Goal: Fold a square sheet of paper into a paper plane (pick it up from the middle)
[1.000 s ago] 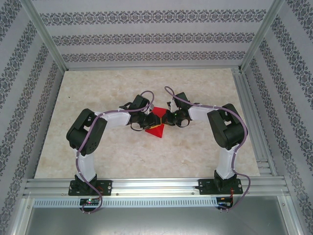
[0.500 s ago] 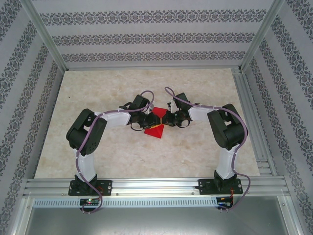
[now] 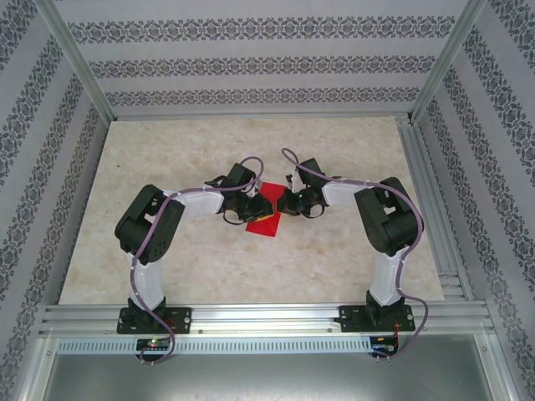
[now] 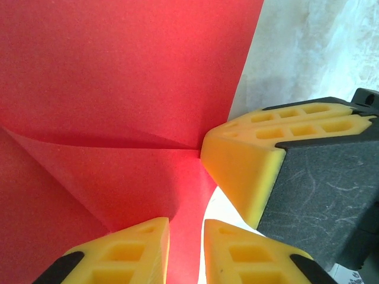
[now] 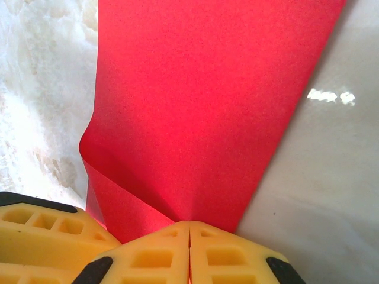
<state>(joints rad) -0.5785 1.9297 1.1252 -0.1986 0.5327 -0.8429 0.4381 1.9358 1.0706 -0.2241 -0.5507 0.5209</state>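
Observation:
The square sheet of paper (image 3: 262,222) is bright red and hangs bent between my two grippers at the table's middle. In the left wrist view the paper (image 4: 118,77) shows a crease running to a corner. My left gripper (image 4: 186,228) is open a little, its yellow fingers apart with a strip of the paper's edge in the gap. My right gripper (image 5: 189,225) is shut on the sheet (image 5: 207,100), which fans out from its tips. One right finger (image 4: 243,160) sits close beside the left fingers. A paper plane is out of view.
The marble-patterned tabletop (image 3: 184,159) lies all round the paper. Patterned walls and aluminium posts (image 3: 79,63) enclose the cell. A metal rail (image 3: 267,316) runs along the near edge by the arm bases.
Seen from above, the paper's lower part went from a downward point to a flatter outline and shifted slightly left. Both arms stayed nearly in place.

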